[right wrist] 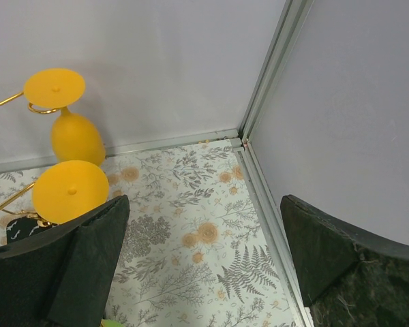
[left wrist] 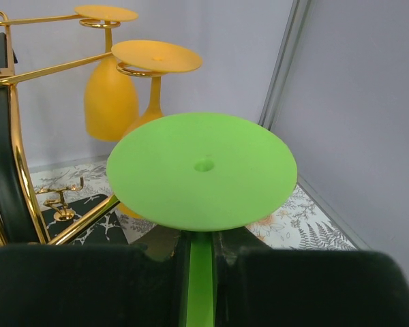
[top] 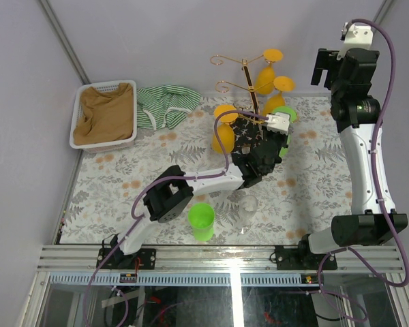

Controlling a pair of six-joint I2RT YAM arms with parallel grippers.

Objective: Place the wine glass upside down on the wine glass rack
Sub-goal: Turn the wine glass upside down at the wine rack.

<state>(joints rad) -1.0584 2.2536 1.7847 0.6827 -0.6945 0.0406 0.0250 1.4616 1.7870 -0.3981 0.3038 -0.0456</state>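
Left end effector (left wrist: 202,276), pressed together on the stem of an inverted green glass (left wrist: 202,170), holds it foot-up just right of the gold rack (top: 246,76), which stands mid-bench toward the far edge. Three or more yellow glasses (left wrist: 109,95) already hang bowl-down from the rack's wire arms, two of them just beyond the green foot in the left wrist view. A lower gold arm runs beneath the foot's left side; whether the stem has entered its hook cannot be told from these views. Right end effector (right wrist: 204,266), fingers spread wide and holding nothing, is raised above the bench's (top: 123,178) far-right corner, well clear of the work.

The glass appears close to hanging but not yet seated, and the risks lie in that last stretch. The broad green foot sits near the yellow glasses, so a sideways or upward drift could knock one and set it swinging or lift it off its hook. If the stem misses the hook's opening, the foot would ride against the wire and push the light stand, which could slide or tip with its load. Letting go before the foot rests on the curl would drop the glass to the bench. Another yellow glass hangs low on the rack's near-left side, close to the arm's cable, which could snag it on withdrawal.
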